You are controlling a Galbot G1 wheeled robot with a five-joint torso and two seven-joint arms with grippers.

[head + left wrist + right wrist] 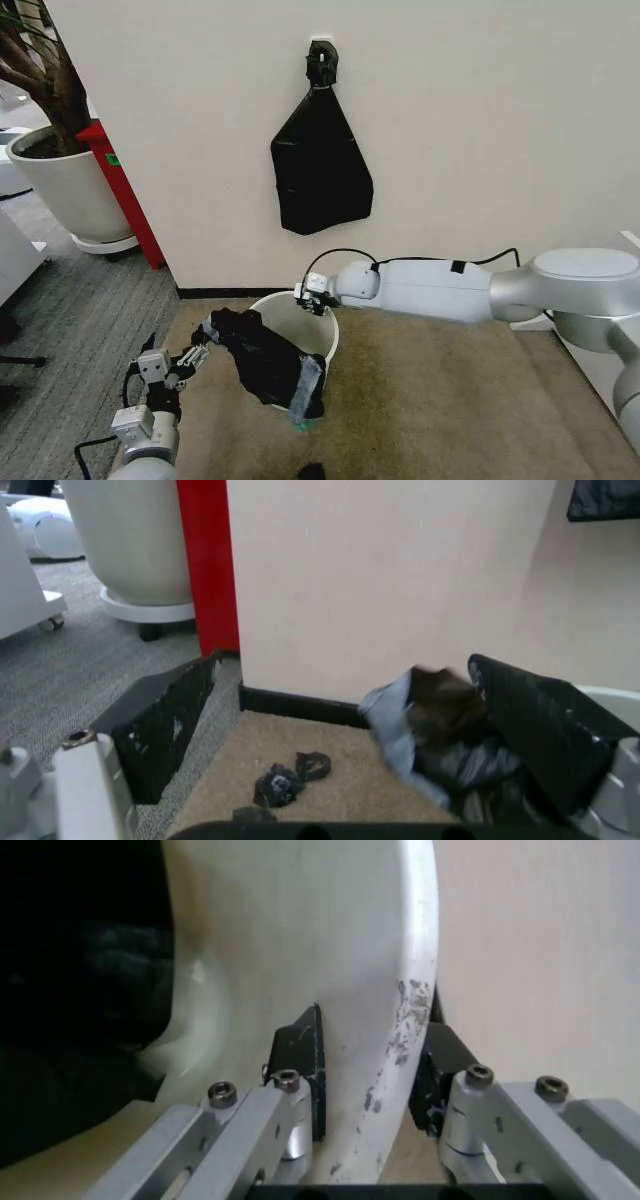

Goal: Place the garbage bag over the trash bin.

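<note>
Left gripper: nearest the head camera, low at the left, arm reaching up from the bottom edge. In the left wrist view its fingers stand wide apart; one black pad on each side of the frame. The far pad lies against the bag, but no clamp on it can be seen.
Garbage bag: crumpled black plastic draped over the near-left rim of the bin, hanging down its outer side. A grey-blue strip shows on its lower edge. In the left wrist view the bag bunches just beside the far finger.
Trash bin: cream-white round bucket, upright on the tan carpet, near the wall. Far and right rim bare; left part covered by the bag.
Right gripper: arm stretched in from the right, at the far rim of the bin. Right wrist view: fingers closing on the bin wall, one pad inside, one outside.
Hanging bag bundle: black, on a wall hook above the bin, apart from it.
Floor scraps: small dark crumpled bits on the carpet near the baseboard.
Plant pot: large, white, far left, beside a red panel.
</note>
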